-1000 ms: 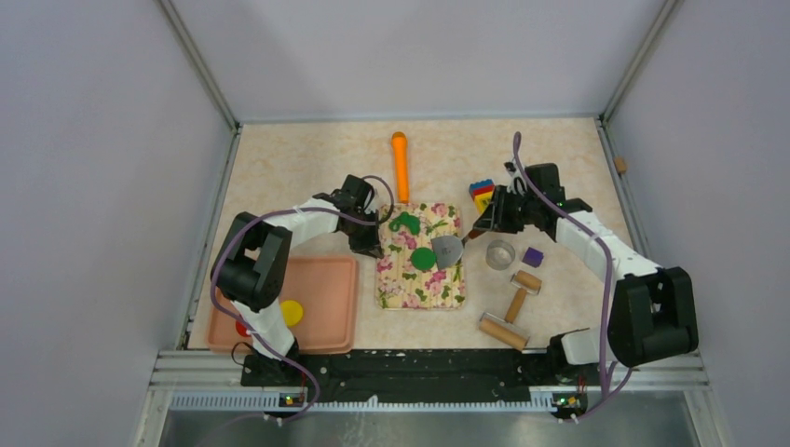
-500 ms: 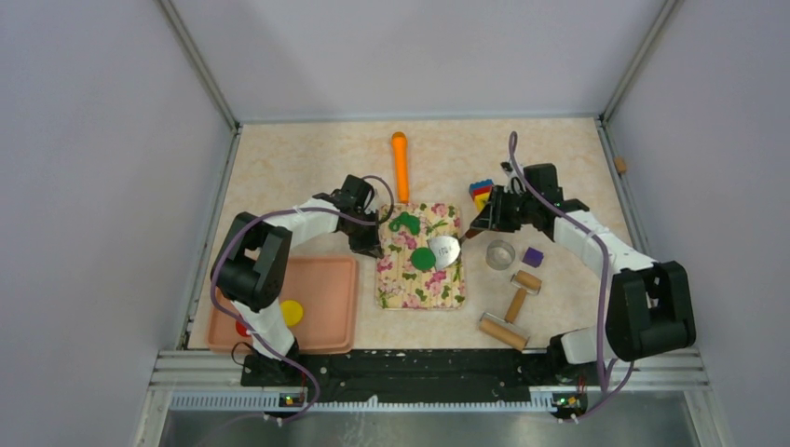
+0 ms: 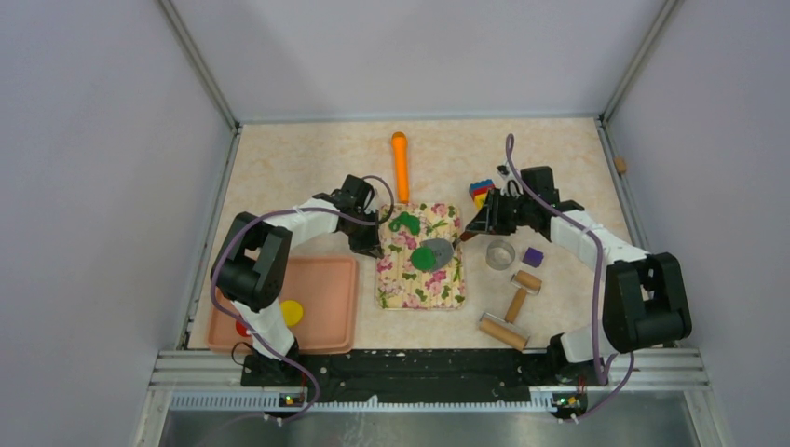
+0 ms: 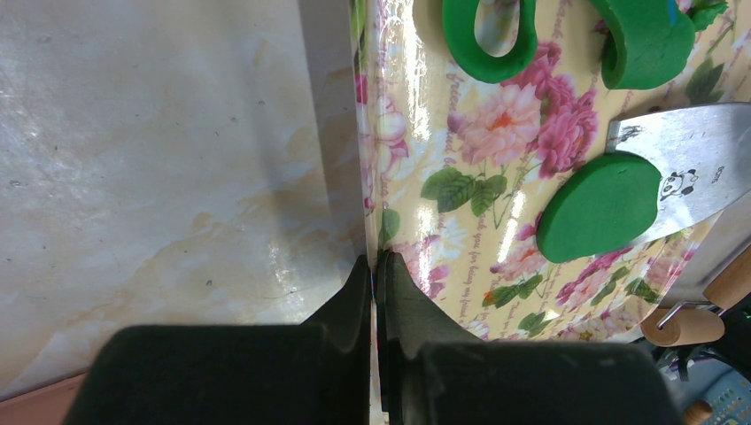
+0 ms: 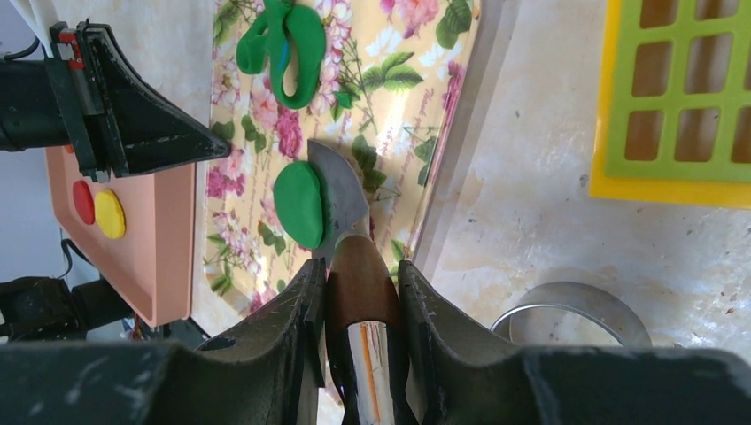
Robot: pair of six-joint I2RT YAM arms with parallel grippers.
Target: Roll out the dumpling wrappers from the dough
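Where the floral mat (image 3: 415, 284) lies at the middle of the bench (image 3: 298, 168), one dumpling wrapper (image 3: 424, 258) rests flat near the mat's centre. It is a smooth, dark green disc with a neat round rim. The dough (image 3: 405, 223), of the same dark green, lies on the far part of the mat, apart from the disc. It is a ragged, thick-edged piece with a curled loop at one side.

The right pincer (image 5: 359, 283) grips the brown wooden handle of a scraper (image 5: 341, 190), with one finger on either side. The grey metal blade reaches left over the mat, and its rounded edge sits under the wrapper's right rim, touching it. The left pincer (image 4: 376, 266) is pressed together on the mat's left edge, which runs in between the fingertips. The wrapper is thus flanked by the blade on the right, the dough on the far side and the left pincer at the mat's left border.

A yellow wrapper (image 3: 292, 312) and a red wrapper (image 3: 242, 328) lie in a pink tray (image 3: 326, 289) just left of the mat, on the near side. To the right of the mat stand a metal ring cutter (image 3: 500, 253) and a small purple block (image 3: 533, 256), with two wooden rollers (image 3: 503, 331) nearer. An orange rod (image 3: 401, 166) lies beyond the mat's far edge. A stack of coloured bricks (image 3: 481, 193) sits just beside the right pincer.
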